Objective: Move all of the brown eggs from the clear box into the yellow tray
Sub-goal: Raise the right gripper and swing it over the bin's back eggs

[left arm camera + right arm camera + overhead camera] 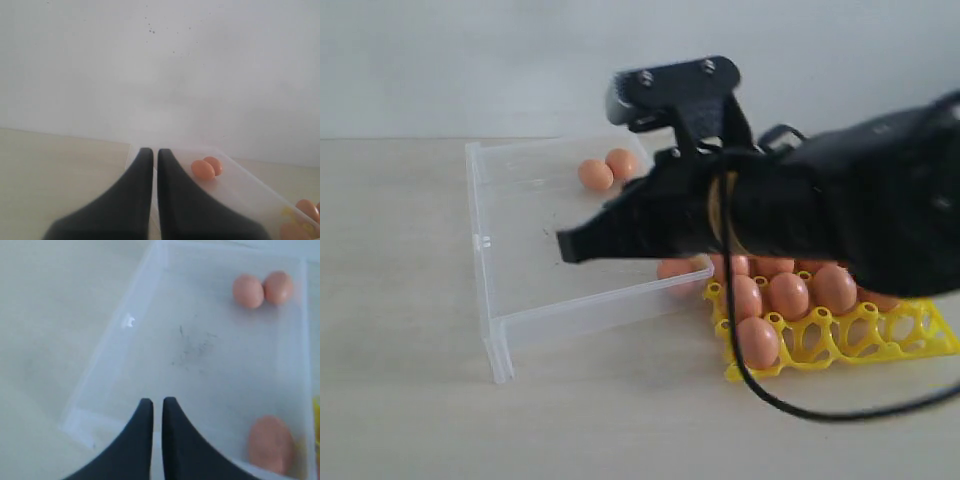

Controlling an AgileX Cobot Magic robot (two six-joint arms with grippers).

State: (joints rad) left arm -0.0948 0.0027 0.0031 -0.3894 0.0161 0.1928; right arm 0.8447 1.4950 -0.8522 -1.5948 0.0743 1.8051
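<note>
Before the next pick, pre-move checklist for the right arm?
1. Right claw open for a grab: not ok, shut and empty.
2. Claw lined up on an egg: not ok, aimed at bare floor of the clear box.
3. Eggs to pick: ok, egg pair and single egg lie in the box.
4. Free cups in yellow tray: ok, front row shows empties.
5. Left claw out of the way: ok, held off to the side.

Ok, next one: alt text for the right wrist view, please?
The right arm's black end effector, jaws shut and empty, hangs over the shallow clear plastic box. Three orange-brown eggs lie inside: two touching in a far corner, one alone nearer the end effector. Dark scuffs mark its floor.
</note>
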